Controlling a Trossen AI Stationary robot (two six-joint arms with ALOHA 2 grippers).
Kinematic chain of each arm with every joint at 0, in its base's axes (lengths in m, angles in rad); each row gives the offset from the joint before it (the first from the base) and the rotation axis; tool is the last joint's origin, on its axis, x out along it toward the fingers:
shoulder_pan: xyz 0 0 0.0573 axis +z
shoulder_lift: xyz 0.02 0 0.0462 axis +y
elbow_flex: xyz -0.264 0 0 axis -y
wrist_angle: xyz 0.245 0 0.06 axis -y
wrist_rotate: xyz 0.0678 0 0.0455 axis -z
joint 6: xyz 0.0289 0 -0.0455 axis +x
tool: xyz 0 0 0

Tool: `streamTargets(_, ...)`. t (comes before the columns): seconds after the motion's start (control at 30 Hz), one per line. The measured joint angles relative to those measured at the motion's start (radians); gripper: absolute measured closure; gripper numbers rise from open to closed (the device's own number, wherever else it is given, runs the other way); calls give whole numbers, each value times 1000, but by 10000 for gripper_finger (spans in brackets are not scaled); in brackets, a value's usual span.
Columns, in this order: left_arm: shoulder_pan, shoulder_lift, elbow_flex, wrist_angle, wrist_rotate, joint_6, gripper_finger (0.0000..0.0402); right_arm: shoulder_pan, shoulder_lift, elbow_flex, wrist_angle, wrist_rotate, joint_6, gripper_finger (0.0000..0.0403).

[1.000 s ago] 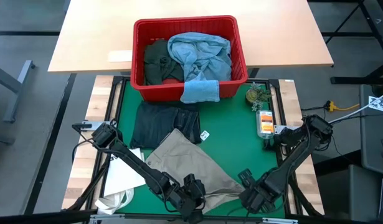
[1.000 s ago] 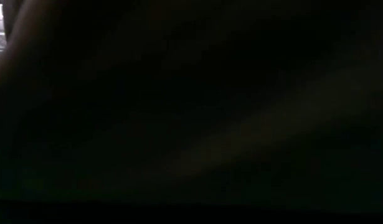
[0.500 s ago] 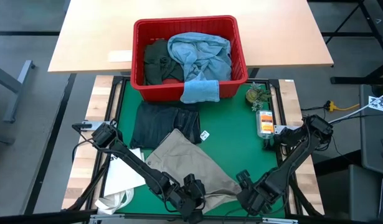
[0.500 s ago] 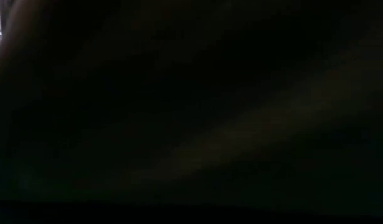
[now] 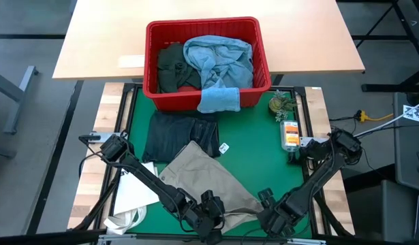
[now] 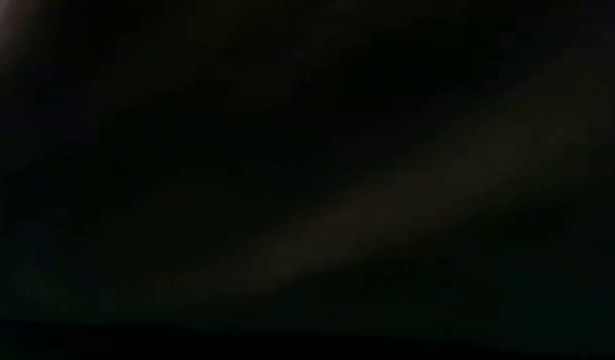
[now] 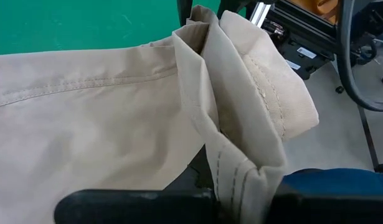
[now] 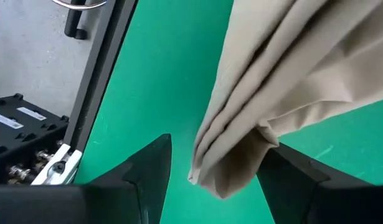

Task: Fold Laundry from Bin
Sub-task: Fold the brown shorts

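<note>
Khaki trousers (image 5: 209, 178) lie spread on the green mat (image 5: 260, 153), their near edge bunched up at the table's front. My left gripper (image 5: 210, 216) is shut on that bunch. My right gripper (image 5: 269, 212) is open, pointing down, its fingers on either side of the trousers' folded near right corner (image 8: 231, 168); I cannot tell if they touch it. Folded dark navy jeans (image 5: 182, 135) lie farther back. The red bin (image 5: 154, 88) holds a dark green piece (image 5: 172, 64) and light blue jeans (image 5: 219, 58); a small light blue cloth (image 5: 218, 100) hangs over its near rim. The low view is dark. My left gripper pinches a gathered fold of the khaki trousers at a stitched hem (image 7: 231, 183), several layers together. The fingers slant downward from the table's left. The cloth stands up in loose folds above the fingers, while the rest of the trousers (image 7: 85, 124) lies flat on the mat.
A white tote bag (image 5: 131, 197) lies at the mat's near left corner. An orange item (image 5: 289, 135) and a small green clump (image 5: 281, 103) sit along the right edge. A pale wooden table (image 5: 100, 41) stands behind the bin. Bare green mat shows right of the trousers.
My right gripper has edged slightly toward the khaki trousers' near right corner and rolled a little, staying open. The trousers and the left gripper have kept still.
</note>
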Motion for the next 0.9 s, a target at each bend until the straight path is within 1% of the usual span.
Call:
streamTargets(0.13,0,0,0,0,-3,0,399,0,1,0,0,18,0,186)
streamTargets(0.23,0,0,0,0,-7,0,399,-2,1,0,0,28,0,217)
streamTargets(0.3,0,0,0,0,-9,0,399,-2,1,0,-1,26,0,257)
streamTargets(0.43,-13,-1,0,-1,-52,2,399,-6,-1,0,-2,27,-14,368)
streamTargets(0.47,-19,-2,0,-1,-63,6,399,-10,-5,0,-3,27,-32,384)
streamTargets(0.5,-25,-3,0,-1,-69,11,399,-12,-6,3,-8,27,-45,389)
streamTargets(0.57,-44,-10,0,-2,-94,18,399,-28,-7,30,-44,31,-60,379)
streamTargets(0.63,-64,-20,0,-3,-120,13,399,-51,-7,70,-95,38,-112,374)
streamTargets(0.8,-117,-26,2,-24,-233,-56,399,-136,-7,205,-210,156,-305,396)
streamTargets(0.9,-147,-29,2,-42,-327,-122,399,-201,-9,284,-226,234,-429,391)
